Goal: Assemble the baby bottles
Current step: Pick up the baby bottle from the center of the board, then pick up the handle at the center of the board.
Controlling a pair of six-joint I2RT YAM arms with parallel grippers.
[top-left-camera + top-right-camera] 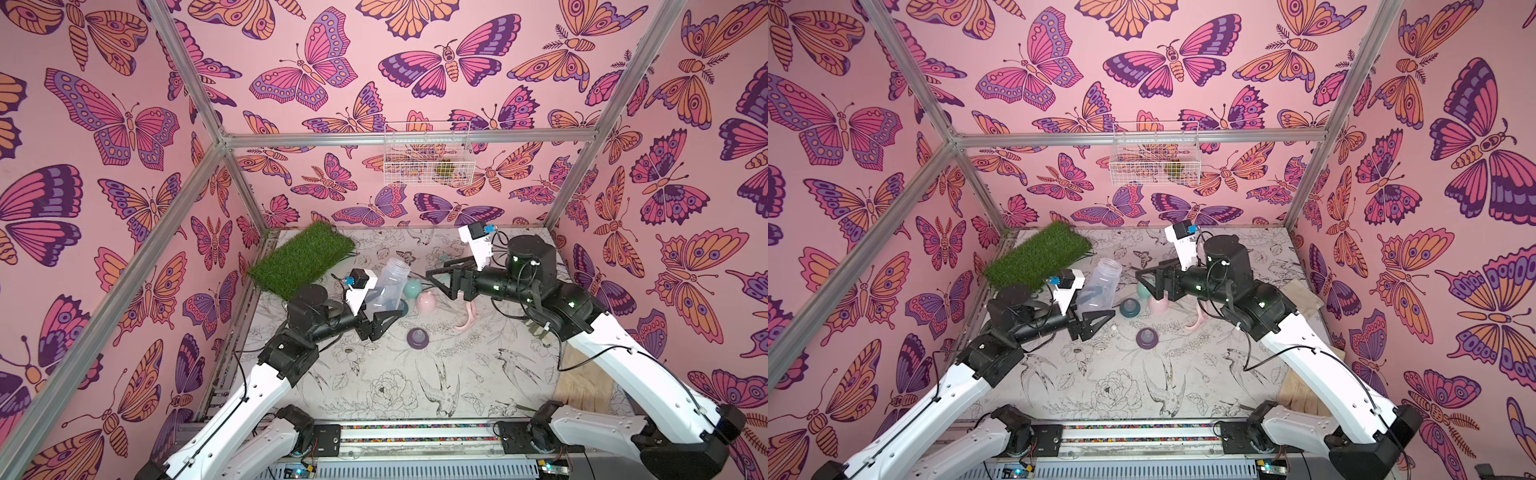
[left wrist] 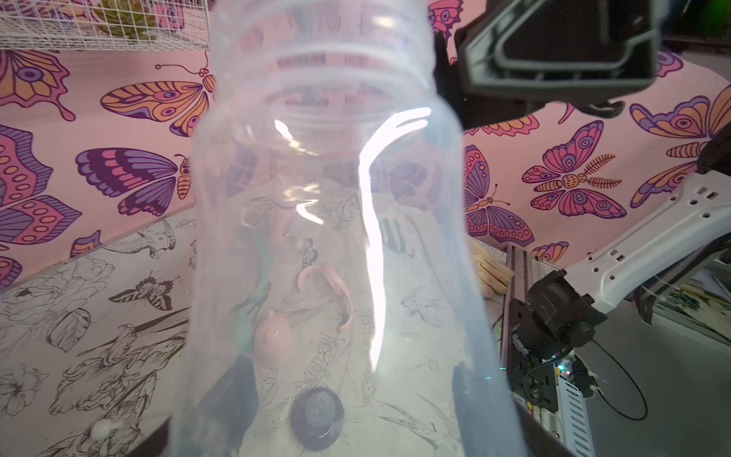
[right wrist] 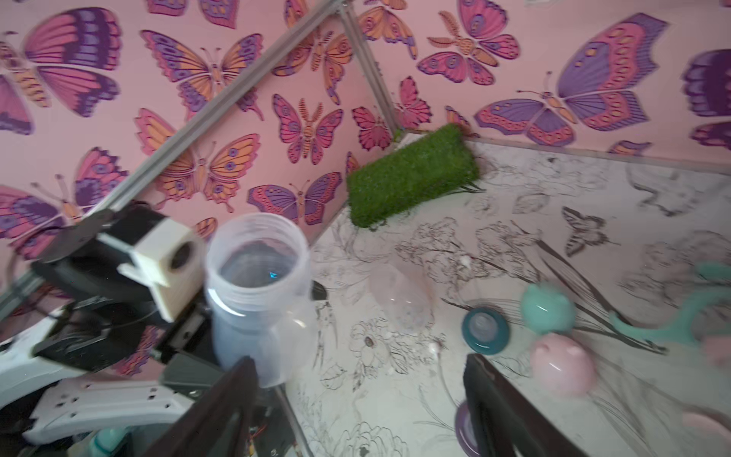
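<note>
Left tool [image 1: 384, 322] is pinching the base of one clear bottle [image 1: 388, 282], tilting it at mid-frame in both top views, open neck uppermost. Right tool [image 1: 436, 280] is hanging spread just beside it, gripping nothing. Lying on the desk [image 1: 374, 386] are one teal eared cap [image 1: 412, 289], one pink eared cap [image 1: 427, 303], one teal nipple collar [image 1: 1128, 307], one purple nipple collar [image 1: 417, 337] and one pink handled ring [image 1: 465, 318].

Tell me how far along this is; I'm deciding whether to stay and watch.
Done: nothing is assembled yet. In hand: the left gripper holds a bare, open-mouthed bottle; the right gripper is open and empty near the caps. Left: the teal collar, purple collar, teal cap, pink cap and pink ring all lie loose, none fitted.
</note>
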